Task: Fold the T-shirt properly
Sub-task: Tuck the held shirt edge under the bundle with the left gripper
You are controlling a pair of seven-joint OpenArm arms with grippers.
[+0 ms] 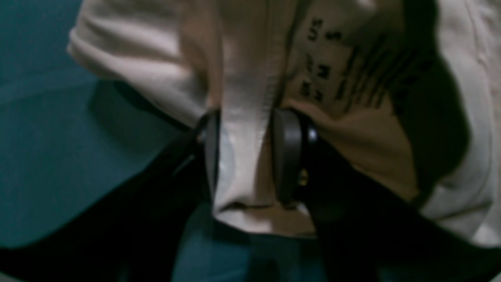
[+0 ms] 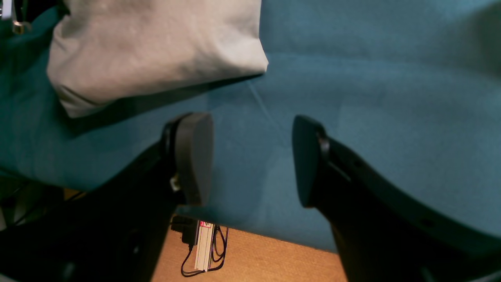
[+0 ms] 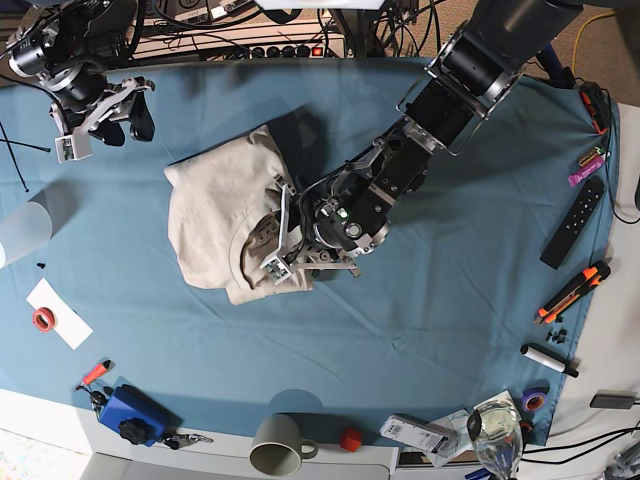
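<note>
Covering nearly the whole table, a blue-teal cloth [image 3: 420,300] lies flat with faint creases; on its left-centre sits the T-shirt [image 3: 215,225], a soft beige cotton heap, bunched and wrinkled, part folded over itself; the left arm [image 3: 440,100], a dark jointed limb, reaches down from the upper right to the shirt's right edge; the left gripper [image 1: 244,156] has its black rounded pads closed on a ribbed band of the shirt by the neck, with small dark print showing on the cloth just beyond; the right gripper [image 2: 252,156] hangs above bare cloth near the table's far left corner, well apart from the shirt, its jaws spread wide and holding nothing; a corner of the shirt shows in its wrist view, beyond the pads. Among the containers, a grey mug [image 3: 277,442] stands upright at the near edge, its inside too dim to tell; a clear plastic cup [image 3: 22,232] stands at the left edge; a glass [image 3: 497,432] sits near the right corner, contents unclear; a black remote [image 3: 572,222] and orange markers [image 3: 572,292] lie at the right.
</note>
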